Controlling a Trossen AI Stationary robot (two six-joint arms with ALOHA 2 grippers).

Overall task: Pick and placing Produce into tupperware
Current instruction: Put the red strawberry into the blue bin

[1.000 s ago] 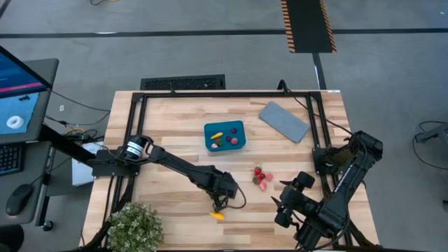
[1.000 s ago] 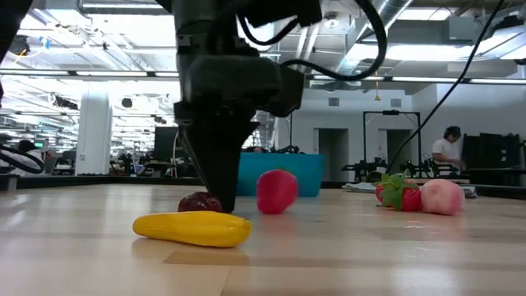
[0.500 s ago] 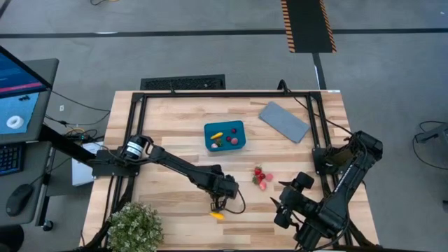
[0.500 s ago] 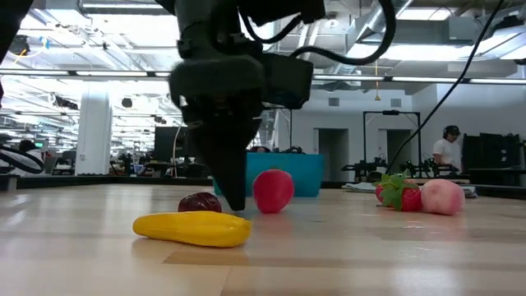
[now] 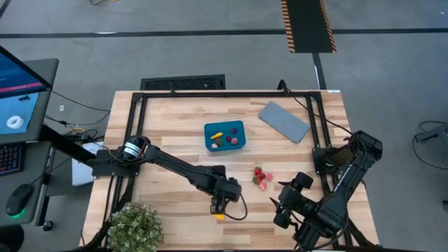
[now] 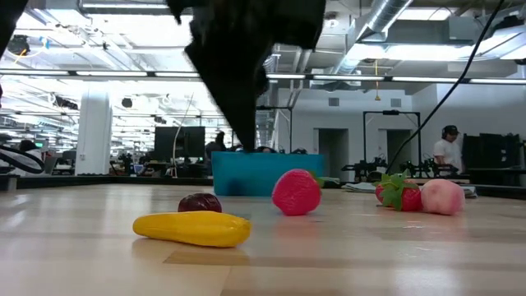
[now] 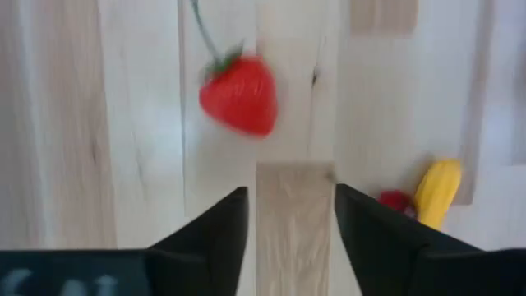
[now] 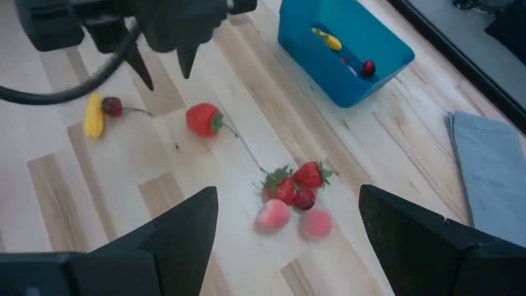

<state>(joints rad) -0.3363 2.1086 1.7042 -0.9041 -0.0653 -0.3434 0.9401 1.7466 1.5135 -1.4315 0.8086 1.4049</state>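
Left wrist view — left gripper [image 7: 292,218] spread, empty; strawberry [image 7: 239,94] lay loose ahead — best advance, centre it between the jaws, then pinch gently.

Robotics lab: open hall, ceiling ducts [image 6: 411,16], monitor [image 5: 21,94], distant workstations.

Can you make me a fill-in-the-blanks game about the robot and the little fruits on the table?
1. The yellow fruit on the table lies next to a small dark ____ one.
2. The tupperware is the colour ____.
3. The left hand has its fingers ____ with nothing between them.
4. The grey cloth lies ____ the tupperware, not on it.

Missing words: red; blue; open; beside
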